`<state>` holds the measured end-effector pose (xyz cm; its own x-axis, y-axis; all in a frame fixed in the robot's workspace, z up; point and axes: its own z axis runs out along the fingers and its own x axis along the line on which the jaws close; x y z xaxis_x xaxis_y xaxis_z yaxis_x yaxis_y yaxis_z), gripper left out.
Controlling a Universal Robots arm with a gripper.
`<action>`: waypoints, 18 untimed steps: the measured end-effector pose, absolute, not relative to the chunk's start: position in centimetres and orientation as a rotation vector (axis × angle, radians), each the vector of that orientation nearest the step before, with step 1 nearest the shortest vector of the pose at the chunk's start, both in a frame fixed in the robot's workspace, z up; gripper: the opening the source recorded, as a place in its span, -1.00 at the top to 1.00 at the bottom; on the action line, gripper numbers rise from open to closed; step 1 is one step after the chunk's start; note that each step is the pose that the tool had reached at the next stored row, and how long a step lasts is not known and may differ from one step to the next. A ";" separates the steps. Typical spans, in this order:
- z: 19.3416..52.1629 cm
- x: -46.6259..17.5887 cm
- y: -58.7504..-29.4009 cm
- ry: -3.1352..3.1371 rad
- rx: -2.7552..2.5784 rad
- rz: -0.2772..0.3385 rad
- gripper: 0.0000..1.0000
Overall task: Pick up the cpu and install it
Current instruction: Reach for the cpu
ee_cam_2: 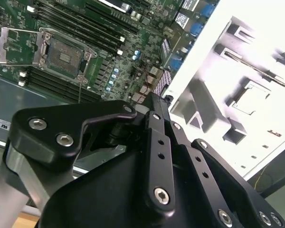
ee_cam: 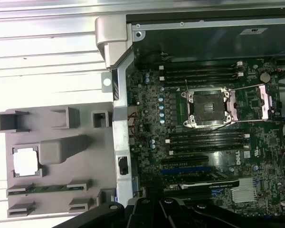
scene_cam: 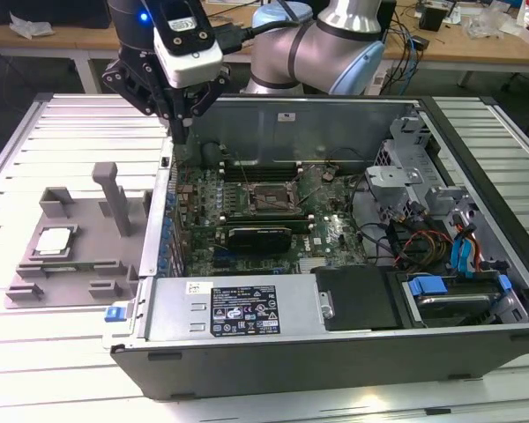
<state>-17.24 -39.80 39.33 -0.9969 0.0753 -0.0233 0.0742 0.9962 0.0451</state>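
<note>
Your gripper [scene_cam: 183, 129], pressed together and empty, hovers above the computer case [scene_cam: 353, 348] wall. The cpu [scene_cam: 55, 241] lies lower, well aside, in the grey tray [scene_cam: 86, 231]. You'd best spread the jaws, then descend squarely.

Glare bleaches the tray [ee_cam_2: 270, 85] white in the second wrist view.

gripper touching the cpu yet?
Apart. Exterior view: the gripper hangs by the case's wall; the cpu lies in the grey tray, a clear gap away toward the exterior view's left.

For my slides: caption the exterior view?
End effector hovers at the edge of the open computer case; the cpu rests in the grey tray.
</note>
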 end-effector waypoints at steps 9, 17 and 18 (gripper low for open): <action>39.3 -18.6 -39.8 3.114 0.117 0.069 0.79; 39.3 -19.8 -39.8 3.114 0.117 0.069 0.79; 39.3 -20.0 -39.8 3.114 0.117 0.069 0.79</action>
